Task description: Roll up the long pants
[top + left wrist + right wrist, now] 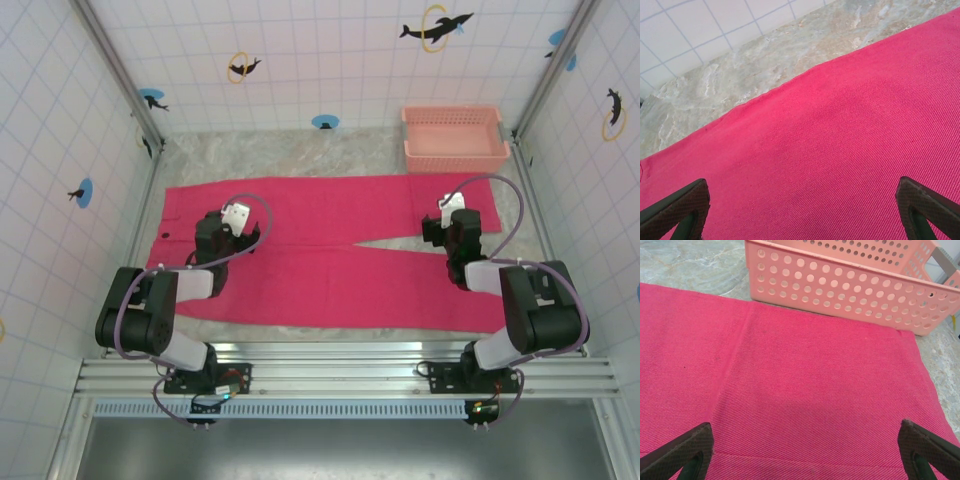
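The long pants (340, 215) lie flat across the marble table, bright magenta-red, with the waist at the left and both legs running to the right. A narrow split between the legs opens toward the right. My left gripper (222, 228) hovers low over the hip area, open, with bare cloth (840, 100) between its fingers (685, 205). My right gripper (452, 225) is open too, low over the far leg near its cuff. In the right wrist view, a seam runs down the cloth (815, 355) and the hem edge lies at the right.
A pale pink perforated basket (455, 152) stands just beyond the right end of the far leg, and its wall (840, 287) touches the cloth's edge. Bare marble tabletop (790, 55) lies behind the pants. Tiled walls and metal posts close in the sides.
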Controlling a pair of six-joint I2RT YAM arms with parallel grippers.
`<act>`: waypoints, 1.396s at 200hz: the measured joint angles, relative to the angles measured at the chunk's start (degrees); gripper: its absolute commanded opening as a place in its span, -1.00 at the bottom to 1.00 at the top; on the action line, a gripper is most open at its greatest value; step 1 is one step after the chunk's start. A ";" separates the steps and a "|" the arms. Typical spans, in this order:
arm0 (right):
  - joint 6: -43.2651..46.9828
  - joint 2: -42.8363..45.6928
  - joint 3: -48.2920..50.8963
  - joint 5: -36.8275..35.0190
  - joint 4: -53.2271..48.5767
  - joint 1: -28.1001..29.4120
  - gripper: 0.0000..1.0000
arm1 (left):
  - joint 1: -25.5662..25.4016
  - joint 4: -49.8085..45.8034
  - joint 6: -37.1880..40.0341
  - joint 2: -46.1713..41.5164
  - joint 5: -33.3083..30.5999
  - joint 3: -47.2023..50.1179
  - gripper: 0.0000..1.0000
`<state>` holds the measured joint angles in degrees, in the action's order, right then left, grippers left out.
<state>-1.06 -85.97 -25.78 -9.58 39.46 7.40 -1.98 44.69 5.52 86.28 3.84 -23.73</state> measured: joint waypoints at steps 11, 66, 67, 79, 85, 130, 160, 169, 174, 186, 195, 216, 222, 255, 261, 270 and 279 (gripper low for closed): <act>0.00 0.00 0.00 0.00 0.02 0.00 0.95 | -0.02 -0.22 0.04 -0.02 -0.07 -0.02 0.95; 0.61 2.62 -8.57 -1.66 -17.84 1.36 0.95 | -8.13 -23.10 4.07 -5.09 -7.65 -14.43 0.95; 0.76 2.75 -9.25 -1.86 -18.78 1.49 0.95 | -8.31 -23.50 4.20 -5.20 -7.76 -14.71 0.95; 2.64 4.28 -15.08 -3.48 -26.14 3.61 0.95 | -10.43 -29.05 5.53 -7.76 -9.20 -19.34 0.95; 4.22 5.25 -17.94 -4.98 -30.03 5.38 0.95 | -11.23 -32.81 6.21 -9.01 -9.62 -21.99 0.95; 10.03 8.74 -34.91 -14.45 -63.56 24.28 0.85 | -12.57 -62.10 7.08 -11.30 -14.08 -41.07 0.95; 8.70 11.50 -36.37 -15.47 -82.29 31.43 0.73 | -14.08 -78.58 6.25 -11.52 -17.16 -44.02 0.95; 8.70 13.29 -36.37 -13.29 -86.36 32.98 0.73 | -14.43 -83.25 6.19 -11.72 -17.44 -44.02 0.95; 8.83 14.62 -36.37 -11.58 -88.39 33.83 0.74 | -14.60 -85.70 6.05 -11.93 -17.73 -44.04 0.95; 8.59 17.84 -36.59 -7.72 -92.63 36.00 0.64 | -14.86 -90.68 5.86 -12.72 -18.56 -44.06 0.95; 8.28 19.12 -37.57 -4.90 -95.91 37.73 0.51 | -14.91 -93.81 5.49 -13.64 -19.71 -44.15 0.95; 6.47 18.64 -39.87 0.68 -100.02 43.30 0.51 | -14.91 -98.14 4.96 -17.05 -21.38 -44.26 0.95; 5.77 18.08 -39.87 2.03 -100.52 45.57 0.51 | -14.91 -98.49 4.98 -18.12 -21.46 -44.26 0.95; 1.84 12.92 -39.65 9.20 -101.09 53.53 0.43 | -14.91 -98.97 4.96 -22.12 -21.51 -44.26 0.95; 1.18 11.78 -39.43 10.10 -100.78 54.40 0.44 | -14.91 -99.06 4.96 -22.18 -21.46 -44.26 0.95; 0.33 10.29 -39.04 11.13 -100.35 55.32 0.43 | -14.91 -99.19 4.98 -22.05 -21.27 -44.26 0.95; -0.66 8.70 -38.27 12.44 -99.51 55.95 0.41 | -14.91 -99.38 4.98 -21.75 -21.09 -44.26 0.95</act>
<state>-1.72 -77.28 -64.05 2.85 -60.05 63.35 -16.88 -54.70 10.50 64.53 -17.26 -67.99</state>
